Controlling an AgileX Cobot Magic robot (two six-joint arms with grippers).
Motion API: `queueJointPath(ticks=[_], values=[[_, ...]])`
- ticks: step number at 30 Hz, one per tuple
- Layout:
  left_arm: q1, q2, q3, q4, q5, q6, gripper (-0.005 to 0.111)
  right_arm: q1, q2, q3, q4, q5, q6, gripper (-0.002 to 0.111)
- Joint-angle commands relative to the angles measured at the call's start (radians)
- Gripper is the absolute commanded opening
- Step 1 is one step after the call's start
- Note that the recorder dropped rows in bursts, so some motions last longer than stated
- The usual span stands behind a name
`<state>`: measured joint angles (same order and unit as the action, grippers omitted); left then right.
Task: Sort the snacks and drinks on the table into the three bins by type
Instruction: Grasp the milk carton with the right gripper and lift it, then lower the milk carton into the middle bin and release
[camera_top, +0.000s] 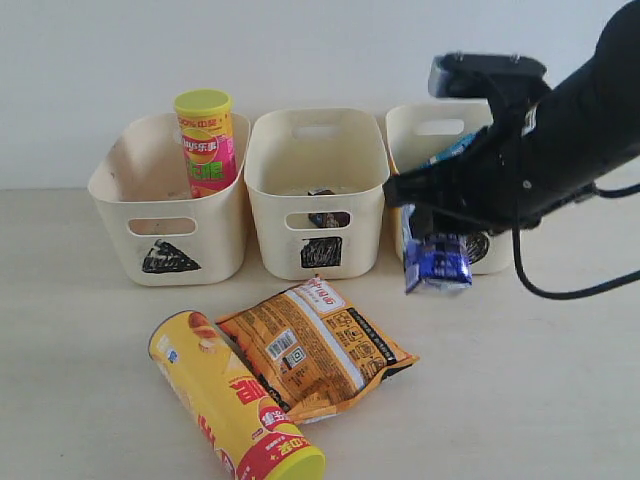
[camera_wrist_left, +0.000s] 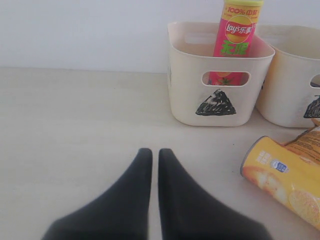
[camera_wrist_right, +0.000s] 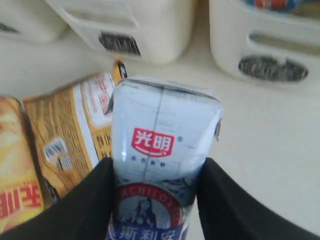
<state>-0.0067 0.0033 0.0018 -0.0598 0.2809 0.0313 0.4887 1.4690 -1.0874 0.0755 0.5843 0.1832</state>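
My right gripper (camera_top: 436, 240) is shut on the blue-and-white carton (camera_top: 437, 263) and holds it in the air in front of the circle bin (camera_top: 420, 130). In the right wrist view the carton (camera_wrist_right: 162, 130) sits upright between the black fingers (camera_wrist_right: 90, 200). The pink-green can (camera_top: 207, 145) stands in the triangle bin (camera_top: 165, 225). On the table (camera_top: 80, 350) lie the yellow-red can (camera_top: 235, 405) and the orange-brown packet (camera_top: 315, 345). A dark item (camera_top: 325, 217) shows through the square bin's (camera_top: 318, 170) slot. A blue packet (camera_top: 455, 150) pokes from the circle bin. My left gripper (camera_wrist_left: 155, 152) is shut and empty, well above the table.
The three bins stand in a row against the white back wall. A black cable (camera_top: 560, 290) hangs from the right arm over the table at the right. The left wrist view shows bare table (camera_wrist_left: 75, 125) to the left of the triangle bin (camera_wrist_left: 220, 95).
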Motion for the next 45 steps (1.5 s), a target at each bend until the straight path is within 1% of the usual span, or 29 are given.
queueJointPath(ticks=[1, 9, 11, 22, 26, 31, 33, 34, 36, 38, 41, 42, 45], values=[[-0.003, -0.003, -0.002, -0.003, -0.01, 0.002, 0.004, 0.0, -0.024, -0.02, 0.017, -0.221, -0.112, 0.0], [-0.003, -0.003, -0.002, -0.003, -0.01, 0.002, 0.004, 0.0, 0.088, -0.021, 0.018, -0.706, -0.268, 0.0], [-0.003, -0.003, -0.002, -0.003, -0.01, 0.002, 0.004, 0.0, 0.143, -0.04, 0.018, -0.792, -0.288, 0.0], [-0.003, -0.003, -0.002, -0.003, -0.01, 0.002, 0.004, 0.0, 0.466, -0.345, 0.016, -0.789, -0.29, 0.0], [-0.003, -0.003, -0.002, -0.003, -0.01, 0.002, 0.004, 0.0, 0.547, -0.43, 0.019, -0.767, -0.29, 0.0], [-0.003, -0.003, -0.002, -0.003, -0.01, 0.002, 0.004, 0.0, 0.618, -0.491, 0.019, -0.727, -0.29, 0.0], [-0.003, -0.003, -0.002, -0.003, -0.01, 0.002, 0.004, 0.0, 0.639, -0.511, 0.019, -0.696, -0.29, 0.004], [-0.003, -0.003, -0.002, -0.003, -0.01, 0.002, 0.004, 0.0, 0.647, -0.513, 0.019, -0.688, -0.29, 0.009], [-0.003, -0.003, -0.002, -0.003, -0.01, 0.002, 0.004, 0.0, 0.657, -0.513, 0.019, -0.686, -0.29, 0.021], [-0.003, -0.003, -0.002, -0.003, -0.01, 0.002, 0.004, 0.0, 0.663, -0.513, 0.019, -0.677, -0.29, 0.036], [-0.003, -0.003, -0.002, -0.003, -0.01, 0.002, 0.004, 0.0, 0.662, -0.513, 0.019, -0.668, -0.299, 0.054], [-0.003, -0.003, -0.002, -0.003, -0.01, 0.002, 0.004, 0.0, 0.657, -0.513, 0.019, -0.663, -0.299, 0.057], [-0.003, -0.003, -0.002, -0.003, -0.01, 0.002, 0.004, 0.0, 0.635, -0.513, 0.019, -0.642, -0.299, 0.058]])
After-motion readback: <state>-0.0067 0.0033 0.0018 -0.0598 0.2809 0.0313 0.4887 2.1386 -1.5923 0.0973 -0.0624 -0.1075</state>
